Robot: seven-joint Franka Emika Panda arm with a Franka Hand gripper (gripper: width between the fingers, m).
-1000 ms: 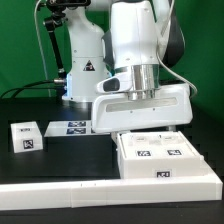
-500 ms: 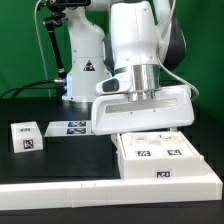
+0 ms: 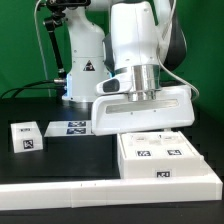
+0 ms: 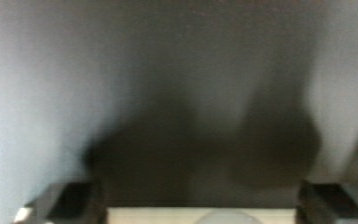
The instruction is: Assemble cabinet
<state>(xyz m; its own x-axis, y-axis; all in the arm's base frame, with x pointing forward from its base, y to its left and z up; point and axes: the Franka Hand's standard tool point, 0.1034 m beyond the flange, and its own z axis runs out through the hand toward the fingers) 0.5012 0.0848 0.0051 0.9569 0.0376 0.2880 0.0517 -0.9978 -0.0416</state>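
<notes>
the arm (image 3: 135,40) fills most of the exterior view, its wide white hand sitting low over the far edge of the cabinet (image 3: 165,155). the cabinet lies flat on the black table (image 3: 60,165) at the exterior view's right. its long axis runs across that view, with the broad tagged face up and one more tag on the side facing the camera. the marker board (image 3: 70,127) lies behind, to the left, and a small white block (image 3: 25,136) sits well apart at the far left. i read this as taking hold of the cabinet body to shift or turn it. the next move calls for a square, firm hold, so the box doesn't twist. in the wrist view the gripper (image 4: 202,200) has its fingers (image 4: 69,203) wide apart with something pale between them. i cannot tell whether they are pressing on it.
</notes>
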